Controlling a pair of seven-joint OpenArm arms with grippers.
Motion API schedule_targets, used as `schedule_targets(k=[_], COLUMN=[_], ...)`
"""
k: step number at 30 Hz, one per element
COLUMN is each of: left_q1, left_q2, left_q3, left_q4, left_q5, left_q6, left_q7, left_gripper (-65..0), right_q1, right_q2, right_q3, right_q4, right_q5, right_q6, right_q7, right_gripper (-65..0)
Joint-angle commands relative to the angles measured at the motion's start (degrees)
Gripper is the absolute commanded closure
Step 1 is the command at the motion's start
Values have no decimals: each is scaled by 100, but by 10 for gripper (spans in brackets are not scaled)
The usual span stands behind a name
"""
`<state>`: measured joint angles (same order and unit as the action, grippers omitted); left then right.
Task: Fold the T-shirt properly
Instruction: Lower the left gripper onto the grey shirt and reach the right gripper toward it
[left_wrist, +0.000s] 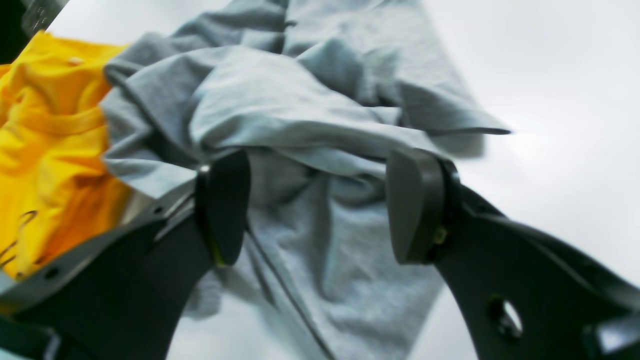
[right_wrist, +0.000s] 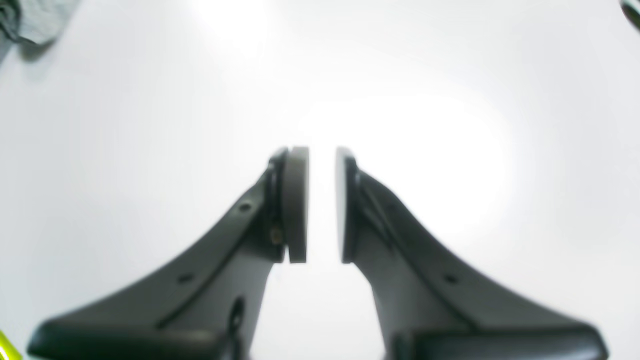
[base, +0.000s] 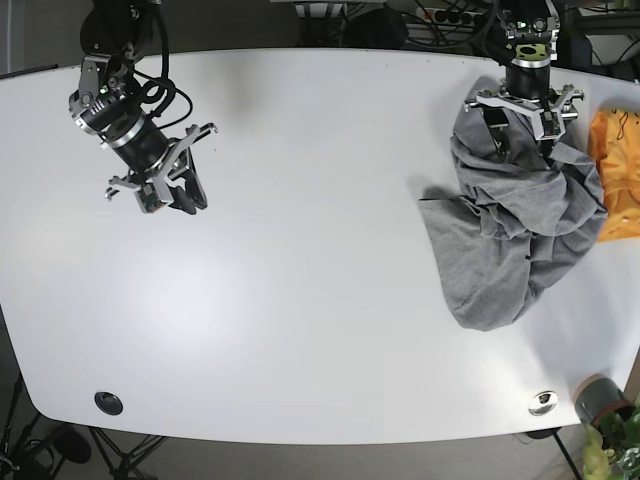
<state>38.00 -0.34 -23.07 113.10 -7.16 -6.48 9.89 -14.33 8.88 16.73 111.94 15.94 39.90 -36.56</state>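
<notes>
I am working over a broad white glossy table (base: 300, 250). A crumpled grey cotton T-shirt (base: 510, 230) is lying in a heap on it at about three o'clock, and a bunched yellow-orange garment (base: 618, 175) is lying just beside that heap, touching it, at the table's edge.

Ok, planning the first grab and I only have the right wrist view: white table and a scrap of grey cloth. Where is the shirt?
Observer: The grey T-shirt lies crumpled at the table's far side, under the left gripper.
Operator: Is that gripper holding it?
Observer: No, its jaws stand open over the cloth.
Operator: Anything else nearby?
Observer: A yellow garment lies right beside the grey one.
</notes>
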Motion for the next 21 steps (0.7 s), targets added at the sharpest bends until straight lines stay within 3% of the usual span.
schedule_targets(k=[1,7,16,21], left_q1=[-59,-77,-77,-77], left_q2=[-23,-50,-50,-50], left_q3=[-124,-256,-528,-625], left_q4=[97,97,97,97], left_q5=[-27,-27,-27,-27], left_q6=[2,2,2,-7], left_q7=[-141,-106,-106,-106], left_gripper=[-396,-396,-396,-396], right_q1=[250,927,1868,2378], right_q2=[48,13,-110,-374], right_q3=[-262,-992,-2407,-2961], right_q4=[-42,-376,-1326,-1932], right_q5=[89,115,124,98], right_q6=[10,10,10,10], right_q7=[-103,-595,-639,-639], right_gripper=[-106,-285,-282,-365])
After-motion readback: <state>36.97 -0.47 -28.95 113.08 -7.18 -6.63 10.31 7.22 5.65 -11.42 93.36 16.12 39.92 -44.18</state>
